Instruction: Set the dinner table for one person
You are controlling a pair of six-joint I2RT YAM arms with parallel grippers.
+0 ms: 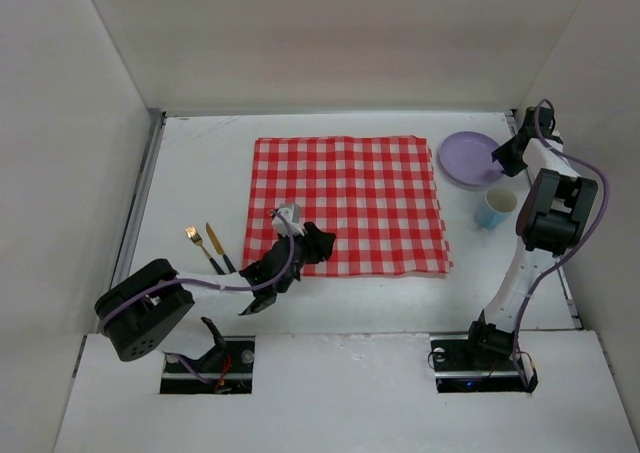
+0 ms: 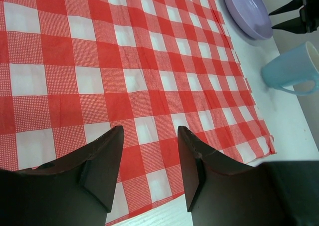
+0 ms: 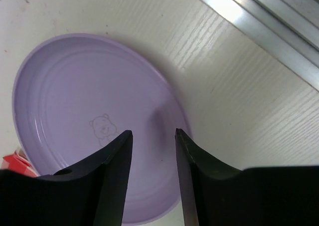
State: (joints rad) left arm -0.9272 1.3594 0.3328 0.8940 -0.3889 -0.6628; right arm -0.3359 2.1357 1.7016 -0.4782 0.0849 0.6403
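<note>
The dinner table (image 1: 200,163) is a matte white surface with a red-and-white checked cloth (image 1: 345,205) spread flat at its middle. My left gripper (image 1: 318,245) hovers open over the cloth's near edge (image 2: 144,111), its jaws (image 2: 149,131) holding nothing. A lilac plate (image 1: 470,159) lies just past the cloth's far right corner. My right gripper (image 1: 503,156) hangs open over the plate's right side (image 3: 75,101), its jaws (image 3: 153,133) apart and empty. A light blue cup (image 1: 495,208) stands near the plate, right of the cloth.
A gold fork (image 1: 200,245) and a knife (image 1: 218,245) lie side by side left of the cloth. Metal rails (image 1: 140,193) run along the table's side edges, one close to the right of the plate (image 3: 269,21). White walls enclose three sides.
</note>
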